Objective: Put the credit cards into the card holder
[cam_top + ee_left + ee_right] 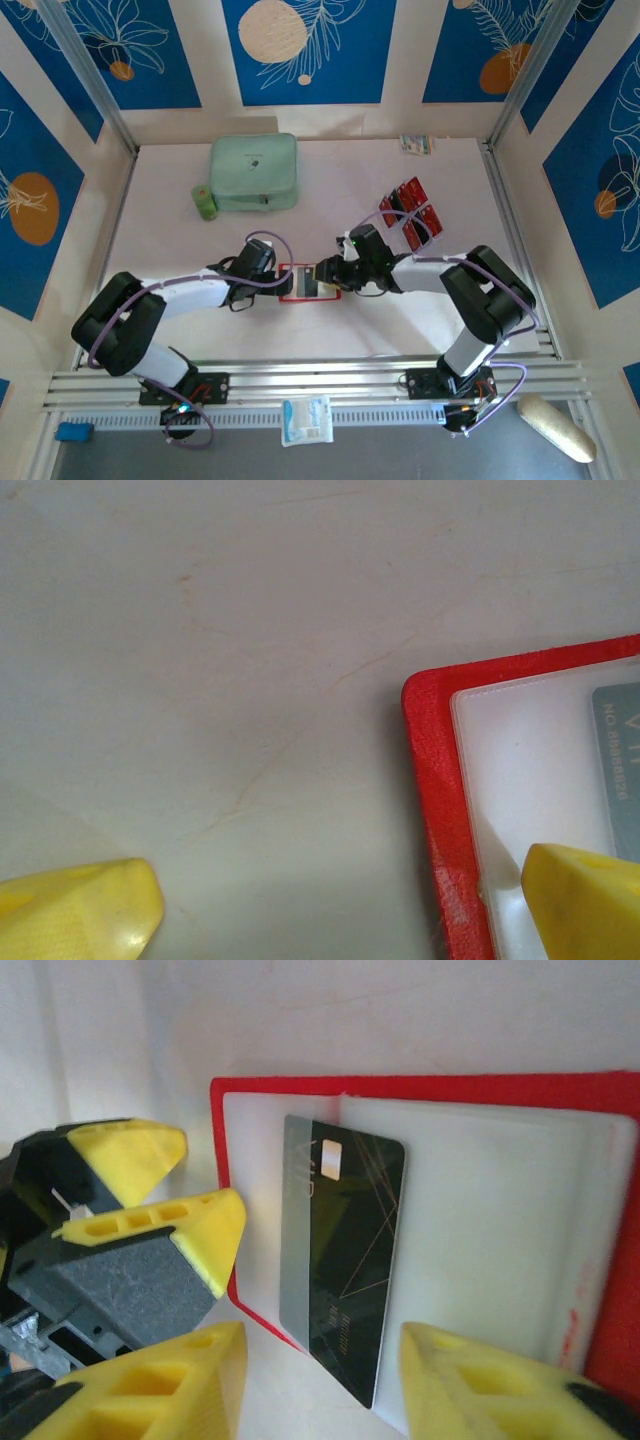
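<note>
Lying open mid-table, card holder (300, 283) has one credit card (345, 1260) partly tucked in. Right gripper (320, 1360) parted astride it, gripping nothing; left gripper (335, 880) wide open, empty. Other credit cards (412, 215) at 2 o'clock.

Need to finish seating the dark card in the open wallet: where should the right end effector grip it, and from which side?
Take the dark card by its right long side, which juts past the card holder sleeve, pinching across its faces from the right end effector side. It lies flat, so only that side seems to offer purchase.
</note>
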{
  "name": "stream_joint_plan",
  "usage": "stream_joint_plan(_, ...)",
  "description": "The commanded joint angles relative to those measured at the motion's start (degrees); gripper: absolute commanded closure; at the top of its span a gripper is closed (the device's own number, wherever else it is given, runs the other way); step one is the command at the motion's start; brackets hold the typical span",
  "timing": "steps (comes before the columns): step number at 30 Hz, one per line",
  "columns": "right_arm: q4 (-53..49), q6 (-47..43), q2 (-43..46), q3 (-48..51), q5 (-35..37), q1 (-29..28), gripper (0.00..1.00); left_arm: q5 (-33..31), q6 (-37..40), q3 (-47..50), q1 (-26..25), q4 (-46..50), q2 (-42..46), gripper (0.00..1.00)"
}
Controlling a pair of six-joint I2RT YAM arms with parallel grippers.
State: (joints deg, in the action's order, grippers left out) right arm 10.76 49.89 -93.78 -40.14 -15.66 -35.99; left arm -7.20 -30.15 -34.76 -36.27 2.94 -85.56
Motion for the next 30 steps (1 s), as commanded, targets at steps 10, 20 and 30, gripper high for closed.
stream_joint_plan(10, -16.36, -10.41, -5.12, -11.13, 3.09, -1.51, 0.92, 3.05, -1.72, 3.34, 0.46, -0.84, -4.62, 0.01)
stream_joint_plan(20, -17.19, -10.69, -11.71, -15.23, 2.35, -3.76, 0.97, 3.33, -1.92, 3.27, 0.50, -1.14, -4.29, 0.01)
stream_joint_plan(30, -15.79, -8.24, -13.81, -16.81, 1.78, -5.43, 0.99, 4.20, -3.77, 2.31, 0.51, 0.20, -1.12, 0.01)
